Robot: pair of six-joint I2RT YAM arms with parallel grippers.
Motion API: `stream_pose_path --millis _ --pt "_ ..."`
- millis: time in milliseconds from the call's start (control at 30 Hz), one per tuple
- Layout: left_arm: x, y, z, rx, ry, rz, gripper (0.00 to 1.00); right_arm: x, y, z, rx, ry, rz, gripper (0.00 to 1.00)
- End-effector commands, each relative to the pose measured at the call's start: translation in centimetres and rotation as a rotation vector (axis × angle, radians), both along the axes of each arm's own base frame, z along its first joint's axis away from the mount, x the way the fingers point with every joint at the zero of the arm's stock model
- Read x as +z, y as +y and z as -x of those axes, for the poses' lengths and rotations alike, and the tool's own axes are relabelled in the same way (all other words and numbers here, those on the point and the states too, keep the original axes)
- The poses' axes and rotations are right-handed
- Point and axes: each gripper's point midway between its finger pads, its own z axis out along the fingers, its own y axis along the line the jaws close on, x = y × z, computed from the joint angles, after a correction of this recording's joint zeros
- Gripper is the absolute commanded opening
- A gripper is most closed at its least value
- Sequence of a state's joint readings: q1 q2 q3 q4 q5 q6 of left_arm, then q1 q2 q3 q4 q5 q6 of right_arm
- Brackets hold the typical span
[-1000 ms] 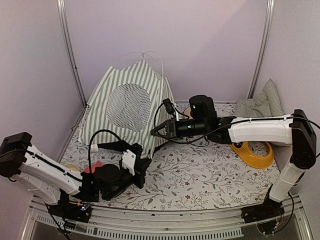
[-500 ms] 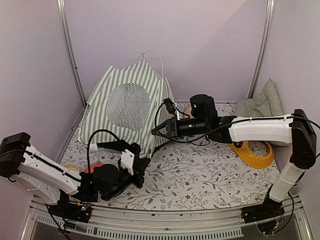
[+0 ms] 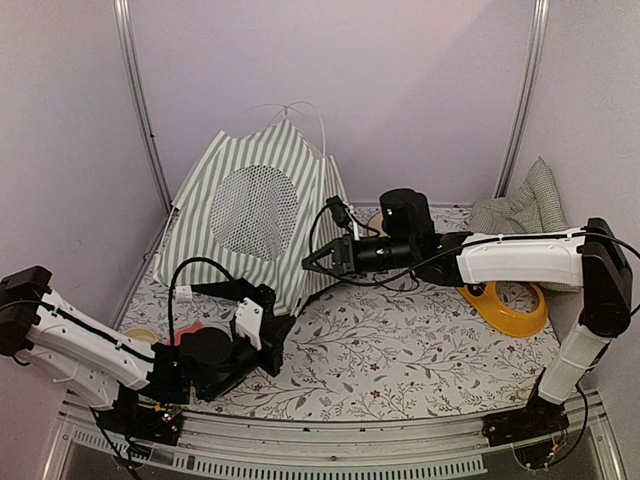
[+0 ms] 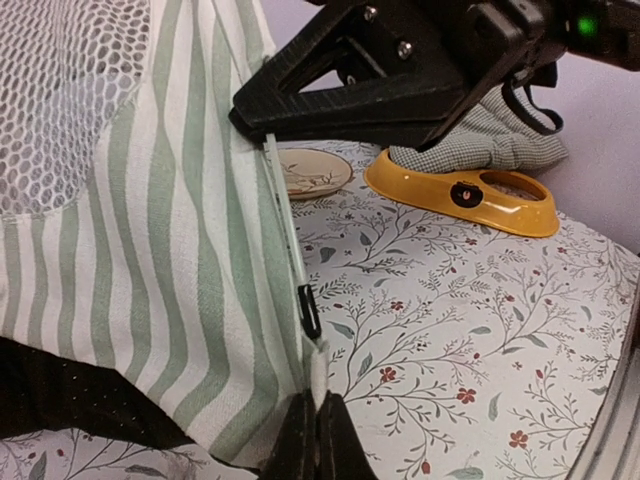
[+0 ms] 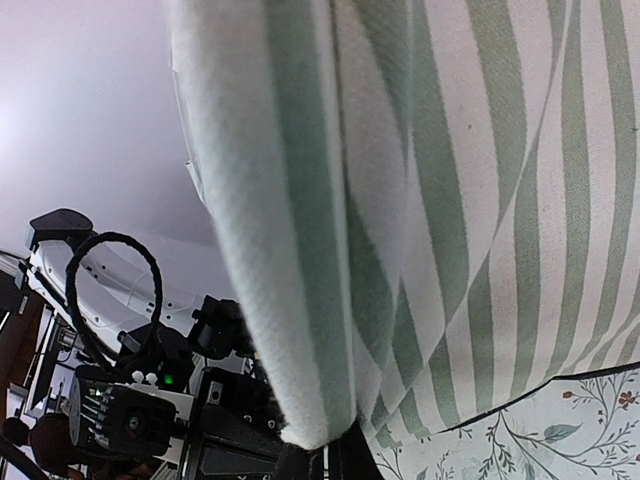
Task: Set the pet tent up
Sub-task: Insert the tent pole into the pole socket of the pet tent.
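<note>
The pet tent (image 3: 255,215), green-and-white striped with a round white mesh window (image 3: 255,212), stands at the back left, thin white poles (image 3: 318,120) sticking out at its peak. My left gripper (image 3: 280,322) is shut on the tent's lower front corner, and in the left wrist view its fingertips (image 4: 318,440) pinch a white tab below a black clip (image 4: 309,310). Higher on the same front edge my right gripper (image 3: 308,264) is shut on the fabric. Striped cloth (image 5: 450,200) fills the right wrist view, with the fabric pinched at the bottom edge.
A yellow feeder ring (image 3: 505,305) lies under the right forearm, a small round dish (image 4: 312,172) behind it. The gingham cushion (image 3: 525,205) leans in the back right corner. A red object (image 3: 185,335) and a tape roll (image 3: 140,335) sit by the left arm. Walls close in on three sides.
My left arm has drawn slightly left and back, still holding the tent's lower corner. The right arm and the tent's upper part have hardly moved.
</note>
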State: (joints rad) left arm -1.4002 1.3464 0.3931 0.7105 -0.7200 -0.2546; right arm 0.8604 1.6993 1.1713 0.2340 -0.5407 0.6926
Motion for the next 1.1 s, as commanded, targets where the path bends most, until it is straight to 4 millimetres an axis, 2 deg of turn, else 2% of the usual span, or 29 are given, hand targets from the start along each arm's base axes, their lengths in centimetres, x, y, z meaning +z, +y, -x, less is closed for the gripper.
stream_pose_path --millis 0,367,500,667,833,1067 --pt "-8.6 1.4 5.0 -0.21 0.091 -0.346 0.0 13.0 -4.3 -9.0 -0.319 -0.293 -0.3 0.0" --pt "-7.4 0.6 4.7 -0.217 0.07 -0.327 0.0 12.6 -2.5 -8.1 -0.283 -0.286 -0.296 0.0" --pt "-6.8 1.5 3.7 -0.176 0.083 -0.282 0.0 12.3 -2.4 -7.7 -0.278 -0.283 -0.29 0.0" --pt "-5.1 2.2 2.8 -0.16 0.08 -0.21 0.0 11.9 -1.6 -6.9 -0.254 -0.284 -0.267 0.0" --pt "-3.8 1.6 2.7 -0.191 0.055 -0.197 0.0 11.0 -0.5 -6.2 -0.241 -0.281 -0.25 0.0" --pt "-4.0 1.0 2.2 -0.185 0.057 -0.22 0.0 10.9 0.9 -5.2 -0.201 -0.27 -0.254 0.0"
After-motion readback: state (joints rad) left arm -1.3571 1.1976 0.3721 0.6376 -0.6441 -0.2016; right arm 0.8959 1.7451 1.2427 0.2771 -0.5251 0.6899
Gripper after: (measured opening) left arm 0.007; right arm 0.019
